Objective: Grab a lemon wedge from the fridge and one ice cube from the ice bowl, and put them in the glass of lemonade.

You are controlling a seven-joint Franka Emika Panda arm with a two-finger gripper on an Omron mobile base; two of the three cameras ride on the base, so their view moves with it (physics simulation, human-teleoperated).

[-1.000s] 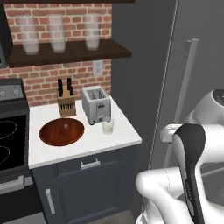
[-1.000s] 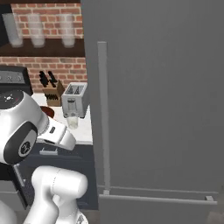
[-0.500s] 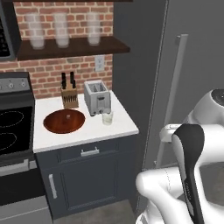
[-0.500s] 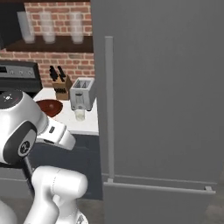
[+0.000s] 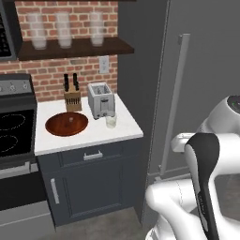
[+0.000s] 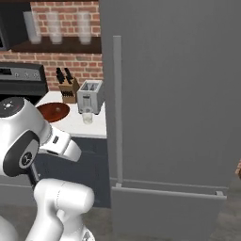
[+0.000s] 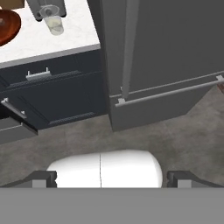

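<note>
The fridge (image 5: 206, 70) is a tall dark grey unit with its door shut and a long pale bar handle (image 5: 174, 98); in the right base view the fridge (image 6: 179, 94) takes up the right side. The lemon wedge is hidden behind that door. On the white counter the ice bowl (image 5: 66, 123) sits left of the glass of lemonade (image 5: 111, 121), which stands in front of the toaster. The hand view looks down on the glass of lemonade (image 7: 55, 26), the ice bowl (image 7: 6, 26) and the fridge (image 7: 166, 43). My gripper (image 7: 111, 179) is open and holds nothing, well back from the fridge.
A silver toaster (image 5: 101, 100) and a knife block (image 5: 72, 96) stand at the back of the counter (image 5: 93, 138). A stove (image 5: 14, 131) adjoins it on the left. Three tall frosted glasses (image 5: 64, 29) stand on a shelf above. Dark cabinet drawers (image 7: 52, 87) lie below the counter.
The whole picture has shifted, so the base has driven: the fridge handle now sits farther away and more central in the left base view. The gripper stays open.
</note>
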